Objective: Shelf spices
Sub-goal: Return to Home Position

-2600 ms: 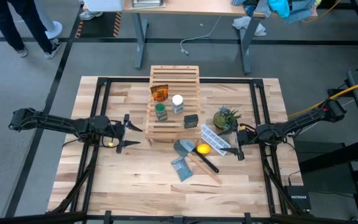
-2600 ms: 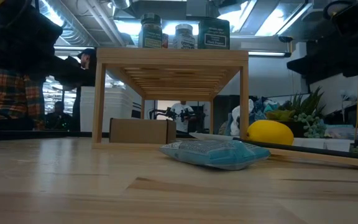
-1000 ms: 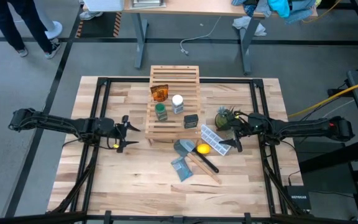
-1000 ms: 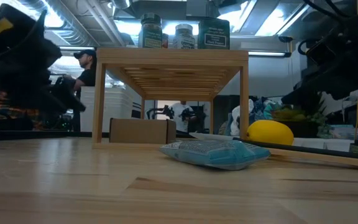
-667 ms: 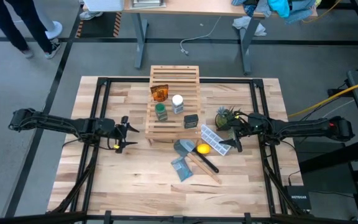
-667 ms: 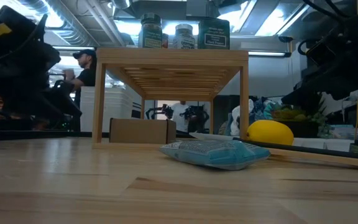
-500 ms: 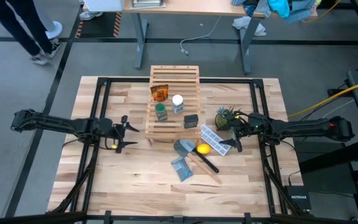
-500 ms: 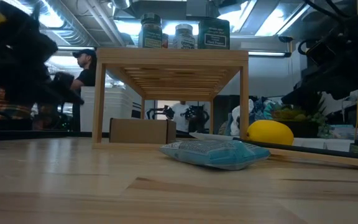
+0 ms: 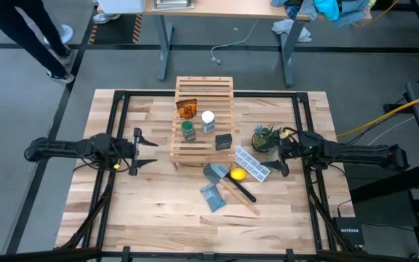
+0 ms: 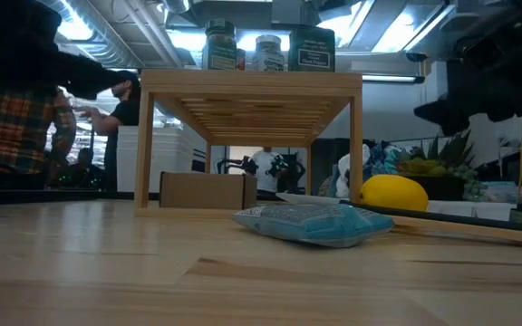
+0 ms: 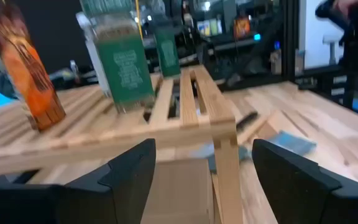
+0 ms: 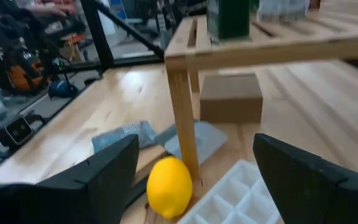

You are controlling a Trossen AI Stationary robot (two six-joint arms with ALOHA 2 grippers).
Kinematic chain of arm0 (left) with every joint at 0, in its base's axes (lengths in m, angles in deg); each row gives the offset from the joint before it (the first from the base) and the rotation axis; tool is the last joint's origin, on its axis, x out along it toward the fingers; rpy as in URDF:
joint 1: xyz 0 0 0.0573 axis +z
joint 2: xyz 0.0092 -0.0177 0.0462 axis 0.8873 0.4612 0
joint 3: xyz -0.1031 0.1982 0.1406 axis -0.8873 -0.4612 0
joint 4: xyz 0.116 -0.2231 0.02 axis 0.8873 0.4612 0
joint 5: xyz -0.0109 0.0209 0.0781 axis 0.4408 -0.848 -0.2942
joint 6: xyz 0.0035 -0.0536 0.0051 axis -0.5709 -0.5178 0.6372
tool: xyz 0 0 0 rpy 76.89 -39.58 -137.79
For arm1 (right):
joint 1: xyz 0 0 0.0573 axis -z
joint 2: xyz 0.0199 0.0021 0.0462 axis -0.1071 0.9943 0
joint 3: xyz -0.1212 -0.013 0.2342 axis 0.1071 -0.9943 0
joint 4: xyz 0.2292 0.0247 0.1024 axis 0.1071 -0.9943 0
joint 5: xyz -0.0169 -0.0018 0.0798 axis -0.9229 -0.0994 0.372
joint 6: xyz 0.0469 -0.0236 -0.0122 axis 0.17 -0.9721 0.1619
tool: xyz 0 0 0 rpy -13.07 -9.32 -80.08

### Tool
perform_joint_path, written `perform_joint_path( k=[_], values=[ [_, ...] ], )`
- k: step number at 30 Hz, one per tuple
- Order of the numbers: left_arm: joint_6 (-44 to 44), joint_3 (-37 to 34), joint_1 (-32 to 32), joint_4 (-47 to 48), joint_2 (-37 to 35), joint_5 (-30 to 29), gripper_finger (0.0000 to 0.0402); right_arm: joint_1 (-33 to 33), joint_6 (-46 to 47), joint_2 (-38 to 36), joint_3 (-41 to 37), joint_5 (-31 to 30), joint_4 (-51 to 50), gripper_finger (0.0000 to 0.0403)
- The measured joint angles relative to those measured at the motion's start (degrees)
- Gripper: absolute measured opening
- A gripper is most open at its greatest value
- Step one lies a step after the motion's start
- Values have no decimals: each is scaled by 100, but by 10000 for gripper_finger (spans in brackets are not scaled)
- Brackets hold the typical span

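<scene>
The shelf [image 9: 204,120], a light-wood slatted rack, stands on its legs at the middle of the table. On its top stand the orange-brown packet [image 9: 186,109], the green-lidded jar [image 9: 188,131], the white-capped bottle [image 9: 208,120] and the small black box [image 9: 224,141]. The low view shows the jar [image 10: 219,45], bottle [image 10: 268,51] and box [image 10: 311,47] upright on the shelf [image 10: 247,83]. My left gripper [image 9: 142,152] is open, left of the shelf. My right gripper [image 9: 282,156] is open, right of it near the plant.
Right of and in front of the shelf lie a yellow lemon [image 9: 236,175], a white ice tray [image 9: 252,163], a blue plastic packet, a grey tool [image 9: 215,172] and a wooden stick [image 9: 238,198]. A small plant [image 9: 265,137] stands beside my right gripper. A cardboard box [image 10: 207,190] sits under the shelf.
My left gripper has drawn back from the shelf toward the table's left edge. My right gripper has moved a little toward the table's far edge, still beside the ice tray. The spices on the shelf have stayed in place. A person walks past beyond the table's far left corner.
</scene>
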Motion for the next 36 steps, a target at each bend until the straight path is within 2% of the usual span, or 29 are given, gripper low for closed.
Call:
perform_joint_path(
  k=[4, 20, 36],
  values=[
    [2, 0, 2, -3, -282, -2, 260, 0, 0, -391, 0, 2, -52, 324],
    [0, 0, -7, 0, -256, -2, 260, -2, -2, -1859, -2, 13, -398, 324],
    [0, 0, -42, 0, -257, -2, 260, -2, -2, -1859, -2, 15, -596, 324]
  ],
)
